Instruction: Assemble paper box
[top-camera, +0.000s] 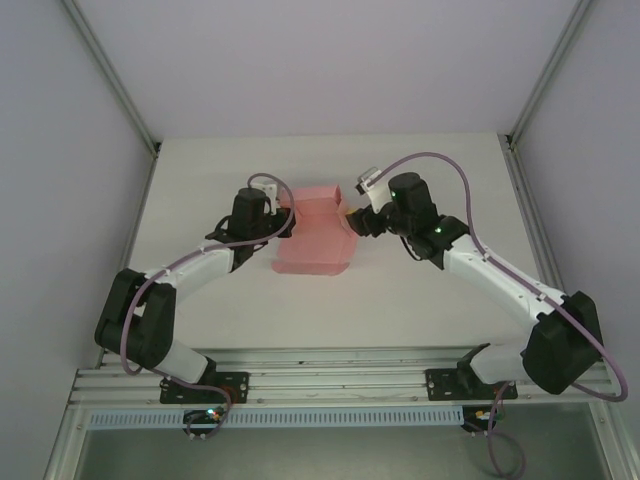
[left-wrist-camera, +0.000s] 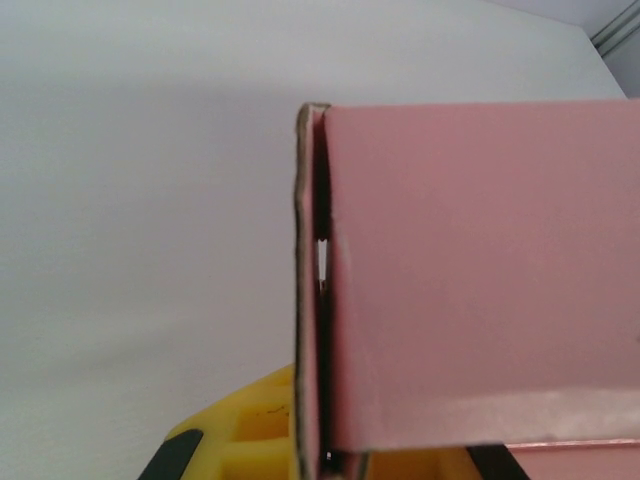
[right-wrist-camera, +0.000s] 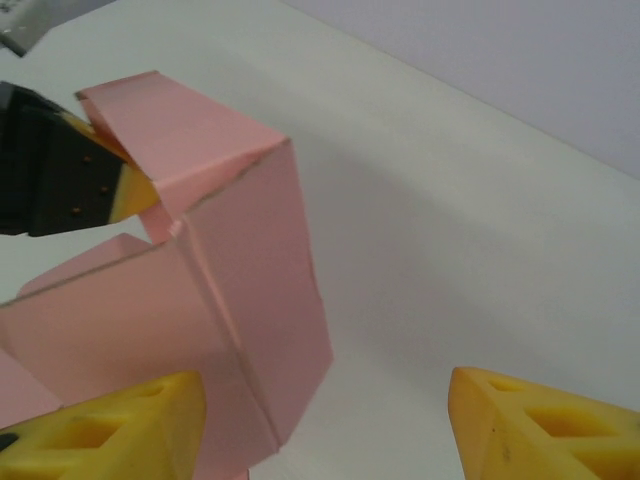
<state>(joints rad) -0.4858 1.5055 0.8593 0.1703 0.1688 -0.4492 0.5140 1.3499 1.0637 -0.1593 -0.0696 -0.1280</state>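
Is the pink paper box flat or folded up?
Partly folded. The paper box has walls standing up, bent at creased corners, while in the top view a flap spreads out on the table.

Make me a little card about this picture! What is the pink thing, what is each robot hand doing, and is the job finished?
pink thing: paper box, only partly folded, one end open
where: middle of the white table, between the two arms
left hand: shut, pinching a wall of the box
right hand: open, fingers wide apart, at the box's other side
finished: not yet
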